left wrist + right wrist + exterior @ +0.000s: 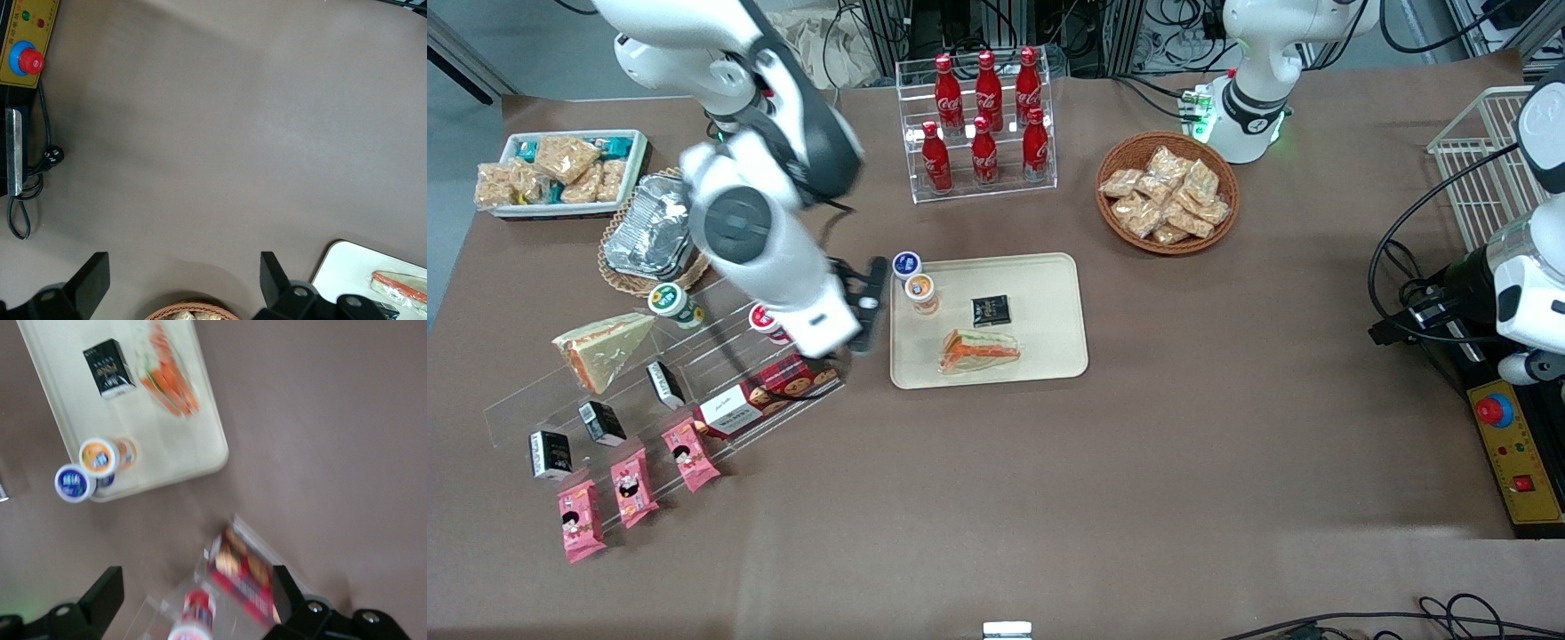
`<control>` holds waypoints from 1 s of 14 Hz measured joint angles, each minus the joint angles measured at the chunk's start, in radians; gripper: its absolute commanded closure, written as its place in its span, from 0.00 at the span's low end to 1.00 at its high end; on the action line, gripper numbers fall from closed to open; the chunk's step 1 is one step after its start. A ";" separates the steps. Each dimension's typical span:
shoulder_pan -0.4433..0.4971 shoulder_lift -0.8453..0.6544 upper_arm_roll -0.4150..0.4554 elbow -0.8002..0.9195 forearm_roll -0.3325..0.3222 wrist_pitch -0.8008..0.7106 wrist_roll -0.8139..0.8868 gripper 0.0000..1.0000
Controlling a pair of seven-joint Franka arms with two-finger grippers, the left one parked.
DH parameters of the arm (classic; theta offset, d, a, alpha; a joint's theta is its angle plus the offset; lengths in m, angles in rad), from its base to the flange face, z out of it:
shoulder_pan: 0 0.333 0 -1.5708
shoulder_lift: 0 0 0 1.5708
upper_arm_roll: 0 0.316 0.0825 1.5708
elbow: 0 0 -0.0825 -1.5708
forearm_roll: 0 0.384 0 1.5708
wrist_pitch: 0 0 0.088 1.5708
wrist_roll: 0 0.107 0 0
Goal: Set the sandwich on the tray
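Note:
The sandwich, a clear-wrapped wedge with orange and green filling, lies flat on the cream tray, in the part nearer the front camera. The right wrist view also shows the sandwich resting on the tray. A corner of the tray and the sandwich appear in the left wrist view. My gripper hovers open beside the tray, over the end of the clear acrylic shelf, and holds nothing. Its fingers stand wide apart above a red cup and a cookie box.
An orange-lidded cup and a black box share the tray, with a blue-lidded cup at its corner. The acrylic shelf carries a second wrapped sandwich, cups and a cookie box. Cola rack, snack basket, foil pan.

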 measured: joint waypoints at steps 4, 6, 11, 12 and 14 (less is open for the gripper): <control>-0.008 -0.131 -0.202 -0.001 -0.002 -0.085 0.030 0.01; -0.012 -0.161 -0.300 -0.002 -0.002 -0.088 0.037 0.01; -0.014 -0.181 -0.460 0.000 -0.002 -0.088 0.210 0.01; -0.013 -0.195 -0.461 0.000 -0.001 -0.089 0.305 0.01; 0.000 -0.222 -0.455 0.001 -0.001 -0.108 0.504 0.01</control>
